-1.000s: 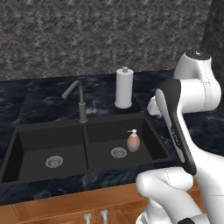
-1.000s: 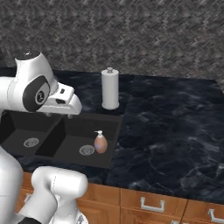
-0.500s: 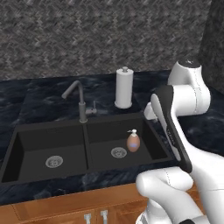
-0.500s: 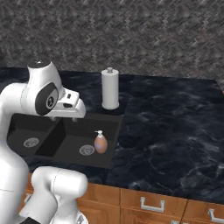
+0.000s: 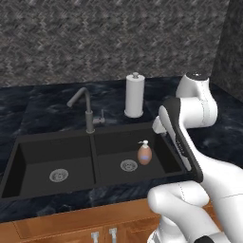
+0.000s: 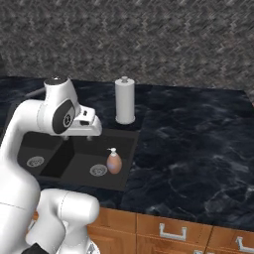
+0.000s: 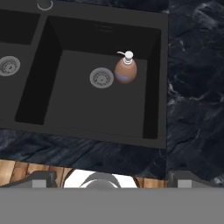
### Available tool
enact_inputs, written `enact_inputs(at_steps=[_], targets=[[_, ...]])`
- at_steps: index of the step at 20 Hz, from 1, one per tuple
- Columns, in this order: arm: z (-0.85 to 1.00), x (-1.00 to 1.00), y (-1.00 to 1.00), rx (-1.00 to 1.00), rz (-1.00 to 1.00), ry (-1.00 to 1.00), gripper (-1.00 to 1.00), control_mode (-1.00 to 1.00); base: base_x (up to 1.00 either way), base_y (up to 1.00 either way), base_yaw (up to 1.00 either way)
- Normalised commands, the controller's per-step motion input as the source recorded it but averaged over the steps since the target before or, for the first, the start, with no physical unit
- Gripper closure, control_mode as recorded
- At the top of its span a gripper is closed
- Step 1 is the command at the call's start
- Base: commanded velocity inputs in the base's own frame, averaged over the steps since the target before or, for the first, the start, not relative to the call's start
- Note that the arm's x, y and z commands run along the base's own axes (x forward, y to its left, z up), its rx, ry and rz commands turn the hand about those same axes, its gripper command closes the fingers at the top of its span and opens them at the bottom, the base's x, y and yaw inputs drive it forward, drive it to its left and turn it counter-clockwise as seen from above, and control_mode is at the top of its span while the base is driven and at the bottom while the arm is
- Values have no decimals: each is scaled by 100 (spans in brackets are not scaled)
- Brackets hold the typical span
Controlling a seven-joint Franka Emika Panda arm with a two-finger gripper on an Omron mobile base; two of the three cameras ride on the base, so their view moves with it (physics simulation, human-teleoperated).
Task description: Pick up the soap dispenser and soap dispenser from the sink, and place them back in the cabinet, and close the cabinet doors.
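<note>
Soap dispenser (image 7: 125, 69), peach-orange, stands upright in sink's (image 7: 157, 105) right basin beside steel drain (image 7: 101, 78); left basin holds drain only. Tool (image 7: 109, 178) poised above table (image 7: 192, 87), jaws wide apart, empty.

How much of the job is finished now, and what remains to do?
Nothing looks done that these pictures can confirm. The peach-orange soap dispenser stands upright in the right basin of the sink, beside the drain. The gripper is open, holds nothing, and is above the sink's front edge. Left: grasp this dispenser, put it away, then close the doors. The black dispenser and the cabinet cannot be judged here.
</note>
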Motion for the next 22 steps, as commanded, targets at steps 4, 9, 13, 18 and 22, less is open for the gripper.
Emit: enact_inputs(at_steps=[4, 9, 13, 18, 22], targets=[[-26, 31, 0, 0, 8, 2, -100, -100, 0, 0, 0], [-25, 26, 0, 0, 8, 1, -100, -100, 0, 0, 0], [-22, 19, 0, 0, 8, 0, -100, -100, 0, 0, 0], [-26, 20, 0, 0, 7, 0, -100, -100, 0, 0, 0], [-23, 21, 0, 0, 6, 0, -100, -100, 0, 0, 0]])
